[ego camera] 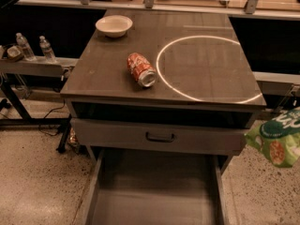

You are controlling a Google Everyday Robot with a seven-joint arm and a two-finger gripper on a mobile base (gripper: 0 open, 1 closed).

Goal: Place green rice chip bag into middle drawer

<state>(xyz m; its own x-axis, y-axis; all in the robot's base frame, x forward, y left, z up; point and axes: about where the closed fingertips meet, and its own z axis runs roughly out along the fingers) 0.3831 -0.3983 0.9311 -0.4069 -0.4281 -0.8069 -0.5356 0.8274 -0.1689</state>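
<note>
The green rice chip bag (275,138) hangs in the air at the right edge of the camera view, beside the cabinet's front right corner and at the height of the drawer front. My gripper (295,112) is at the bag's top, mostly cut off by the frame edge, shut on the bag. The middle drawer (154,191) is pulled out at the bottom, a wide grey tray with a bare floor. The bag is to the right of the tray and above it, not over it.
A red-orange soda can (141,70) lies on its side on the cabinet top (103,74), next to a white painted circle (206,68). A white bowl (114,26) stands at the back left. A grey drawer front with a black handle (159,137) sits above the open tray. Water bottles (33,47) stand on a shelf at left.
</note>
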